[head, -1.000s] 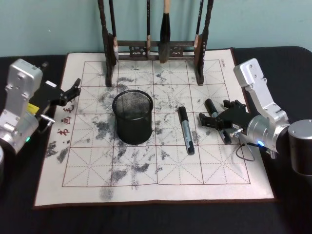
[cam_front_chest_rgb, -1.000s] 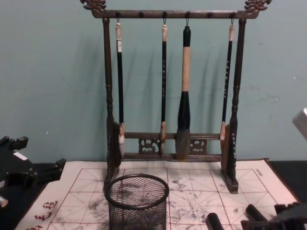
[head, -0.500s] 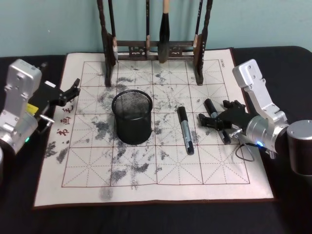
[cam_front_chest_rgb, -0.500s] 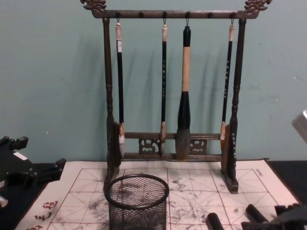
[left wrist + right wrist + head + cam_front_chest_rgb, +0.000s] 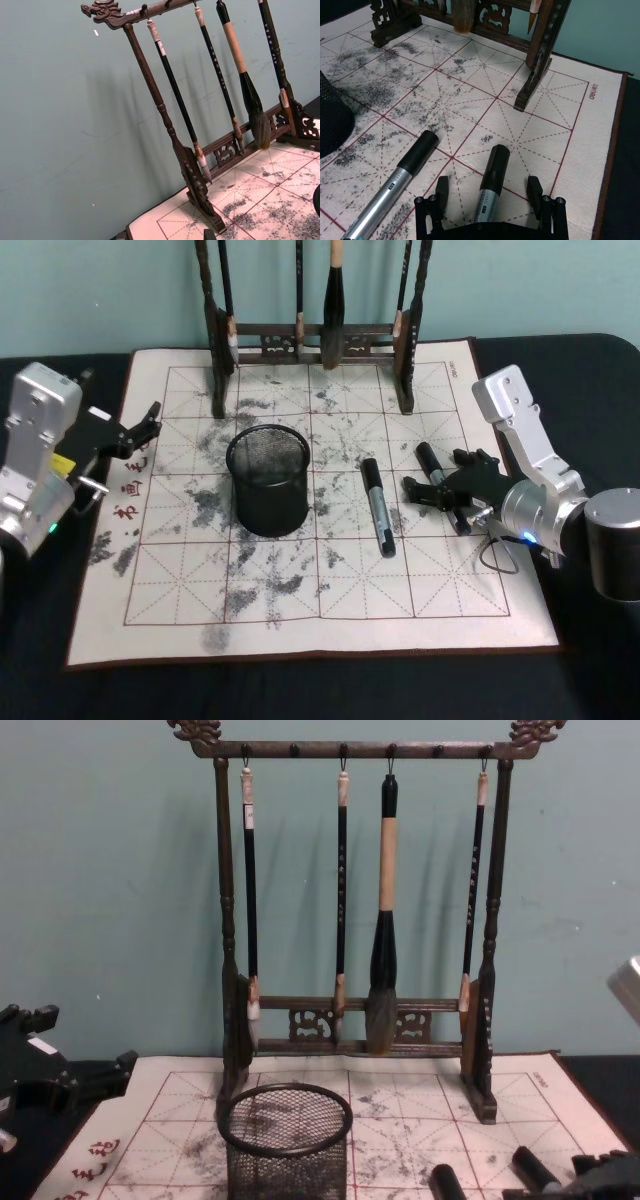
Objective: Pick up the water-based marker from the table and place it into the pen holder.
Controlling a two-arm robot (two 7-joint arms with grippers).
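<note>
Two black-and-silver water-based markers lie on the white gridded mat (image 5: 300,590). One marker (image 5: 377,506) lies free to the right of the pen holder (image 5: 266,480), a black wire-mesh cup standing upright. The other marker (image 5: 432,468) lies between the fingers of my right gripper (image 5: 447,492). In the right wrist view that gripper (image 5: 488,192) is open, one finger on each side of this marker (image 5: 492,182), with the free marker (image 5: 402,182) beside it. My left gripper (image 5: 145,428) is open at the mat's left edge, far from both markers.
A tall dark wooden brush rack (image 5: 315,335) with several hanging brushes stands at the back of the mat, behind the pen holder (image 5: 287,1145). Both marker caps (image 5: 447,1182) (image 5: 530,1167) show low in the chest view. Dark table (image 5: 300,680) surrounds the mat.
In the chest view my right gripper has drawn slightly back, showing more of the marker under it. Both markers and the pen holder lie where they were. The left arm is still.
</note>
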